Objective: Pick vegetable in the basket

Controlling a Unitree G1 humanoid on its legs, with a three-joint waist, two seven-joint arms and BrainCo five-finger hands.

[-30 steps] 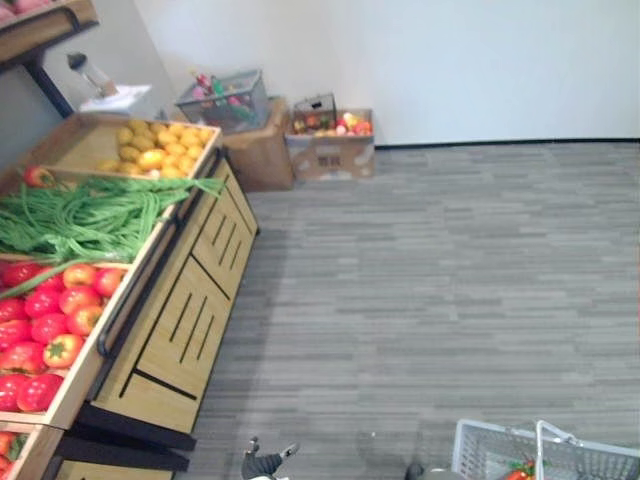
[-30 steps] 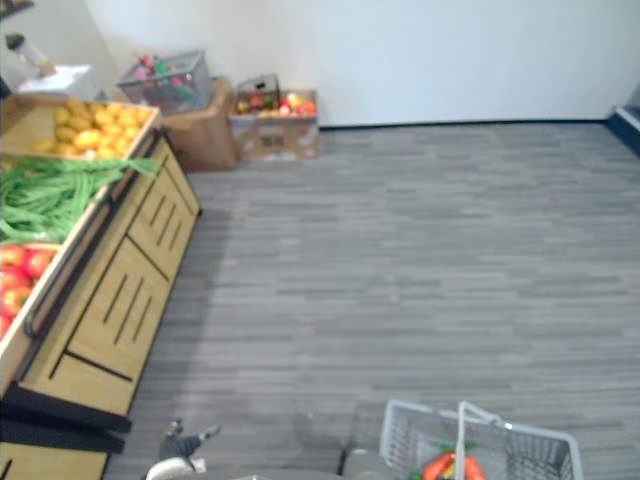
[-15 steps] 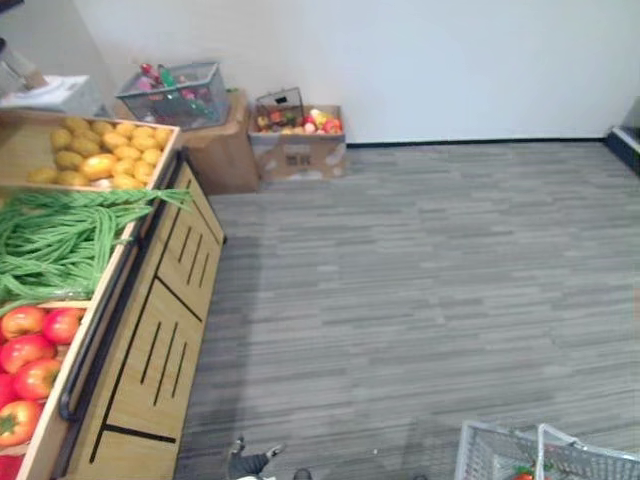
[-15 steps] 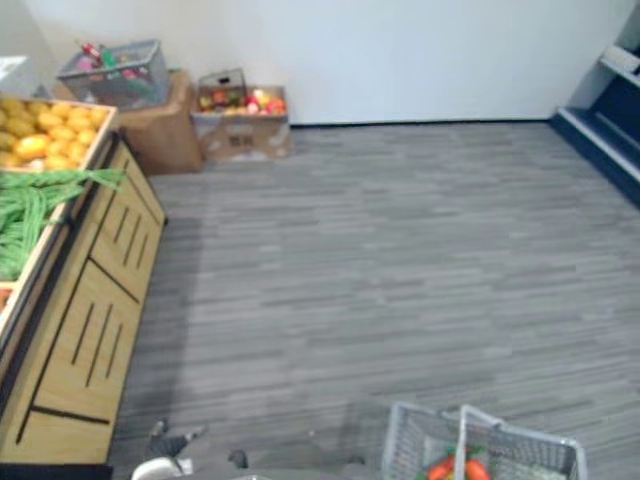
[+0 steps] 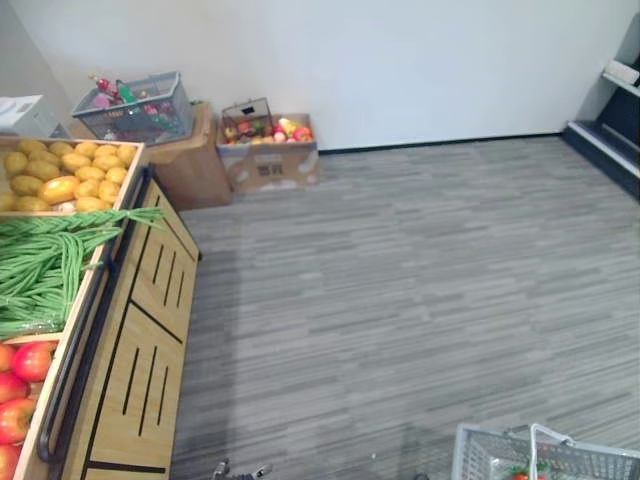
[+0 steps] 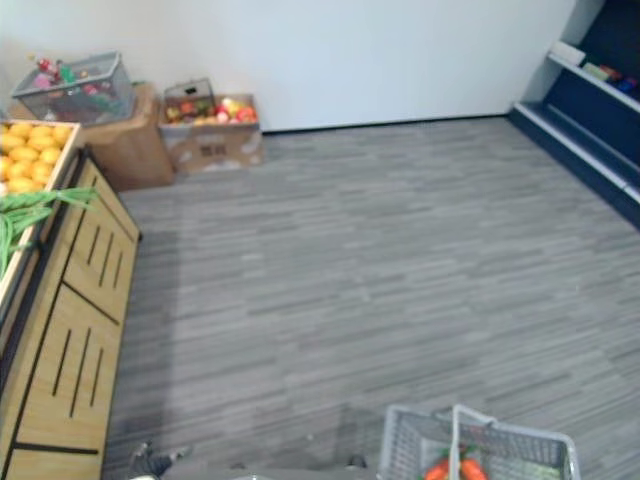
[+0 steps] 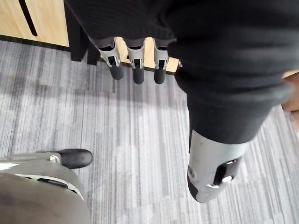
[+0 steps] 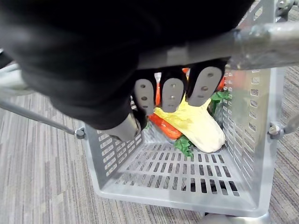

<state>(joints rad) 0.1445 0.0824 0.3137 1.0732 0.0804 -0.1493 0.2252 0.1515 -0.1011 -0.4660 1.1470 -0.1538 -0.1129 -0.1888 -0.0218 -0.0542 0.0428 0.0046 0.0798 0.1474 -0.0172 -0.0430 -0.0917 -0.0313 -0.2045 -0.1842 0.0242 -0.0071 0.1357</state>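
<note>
The place is a grocery shop, or a mock-up of one. A long wooden produce stand (image 5: 150, 340) holds open bins of round yellow produce (image 5: 60, 180), long green beans (image 5: 50, 265) and red fruit (image 5: 20, 390), and a grey plastic shopping basket (image 6: 405, 450) shows at the near edge above grey plank flooring (image 5: 400, 280). By the white wall stand a cardboard box of mixed produce (image 5: 270, 165) and a wire basket of bottles (image 5: 135, 110), with dark blue shelving (image 6: 600, 90) at the far right.

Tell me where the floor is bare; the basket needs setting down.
Grey plank floor is bare from the slatted wooden produce stand to the dark blue shelving; crowded only by cardboard boxes at the wall. The grey plastic basket hangs from the right hand.
</note>
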